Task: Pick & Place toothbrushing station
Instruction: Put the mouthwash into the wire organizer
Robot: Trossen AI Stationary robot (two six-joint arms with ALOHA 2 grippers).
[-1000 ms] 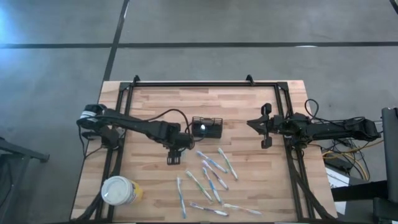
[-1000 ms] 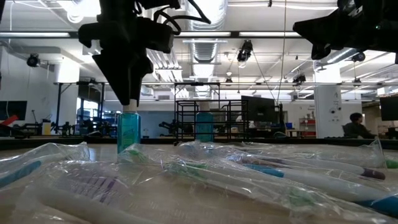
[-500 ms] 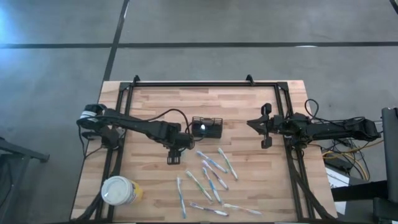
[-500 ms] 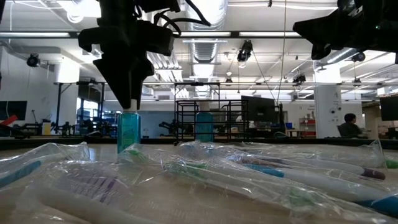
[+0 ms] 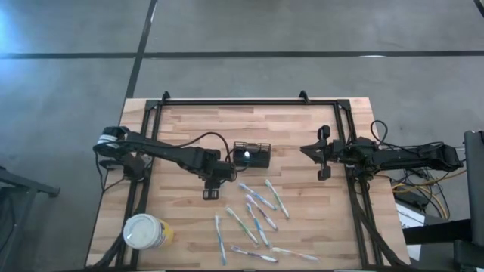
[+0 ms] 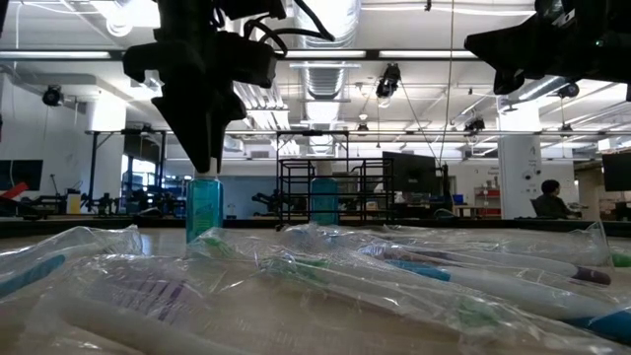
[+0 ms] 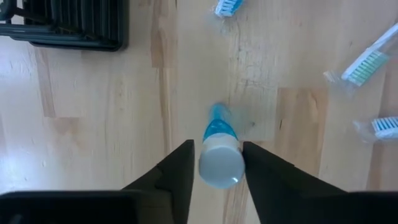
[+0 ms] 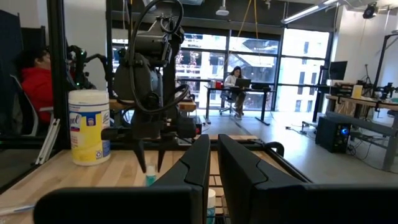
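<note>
Left gripper (image 7: 214, 163) jaws now narrowed around the upright blue white-capped tube (image 7: 220, 152) mid-desk; right gripper (image 5: 324, 153) stays shut, so grasp judged imminent.

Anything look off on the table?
The wrapped toothbrushes lie scattered at mixed angles on the near half of the table, none in the black holder. A small blue tube stands upright between the left gripper's fingers.
</note>
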